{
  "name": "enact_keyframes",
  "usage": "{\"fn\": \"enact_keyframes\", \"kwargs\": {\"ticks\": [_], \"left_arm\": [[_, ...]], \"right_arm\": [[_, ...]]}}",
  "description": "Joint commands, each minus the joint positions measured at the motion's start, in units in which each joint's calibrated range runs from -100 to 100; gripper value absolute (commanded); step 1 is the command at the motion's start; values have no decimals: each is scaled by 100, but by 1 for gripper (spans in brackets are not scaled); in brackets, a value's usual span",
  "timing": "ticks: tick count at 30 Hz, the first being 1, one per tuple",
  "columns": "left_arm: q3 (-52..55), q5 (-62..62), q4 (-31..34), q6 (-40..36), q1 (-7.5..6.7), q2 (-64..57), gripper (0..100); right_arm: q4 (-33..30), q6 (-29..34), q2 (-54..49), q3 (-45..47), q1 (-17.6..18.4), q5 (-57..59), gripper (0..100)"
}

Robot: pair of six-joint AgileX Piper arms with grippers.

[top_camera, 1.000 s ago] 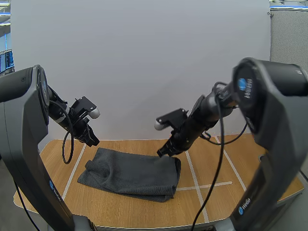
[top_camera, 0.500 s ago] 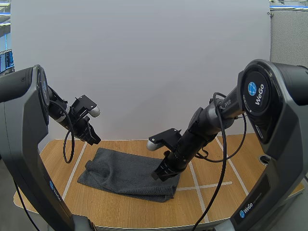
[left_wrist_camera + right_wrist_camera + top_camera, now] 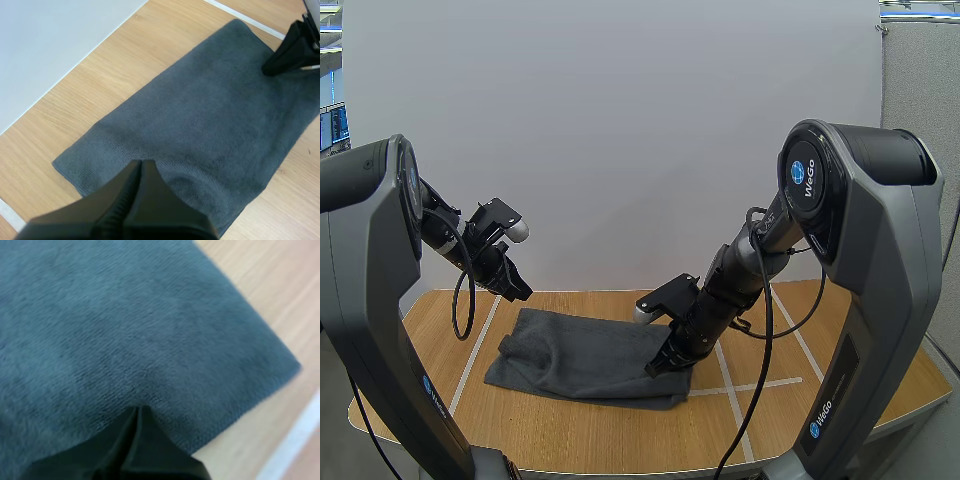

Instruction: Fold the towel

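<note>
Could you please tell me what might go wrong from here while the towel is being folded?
1. The right pincer, shut, appears to press its tips onto the grey towel near its right edge; a sideways move could bunch the cloth or undo the fold.
2. The left pincer, shut, hangs above the towel's left end, so nothing pins that end and the towel may slide on the wooden table.

"WeGo" on right arm (image 3: 807, 184) shoulder and base.
</note>
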Motion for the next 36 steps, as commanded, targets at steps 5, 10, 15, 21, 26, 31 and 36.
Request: {"fn": "enact_keyframes", "kwargs": {"ticks": [5, 10, 15, 21, 26, 31, 36], "left_arm": [[-37, 130, -123, -13, 19, -52, 0], [-37, 124, -29, -13, 19, -40, 0], [-37, 124, -29, -13, 19, -40, 0], [-37, 56, 0, 17, 19, -40, 0], [-37, 56, 0, 17, 19, -40, 0], [-37, 56, -10, 19, 19, -40, 0], [-37, 56, -10, 19, 19, -40, 0]], "right_arm": [[-130, 50, 59, -644, 3, -708, 0], [-130, 121, 70, -808, -21, -770, 0], [-130, 272, 287, -1058, -35, -749, 0], [158, 340, 216, -1044, -35, 1733, 0], [429, 53, 216, -751, -35, 2027, 0], [316, -163, 335, -400, -35, 648, 0], [261, -211, 668, -400, -35, -112, 0]]}}
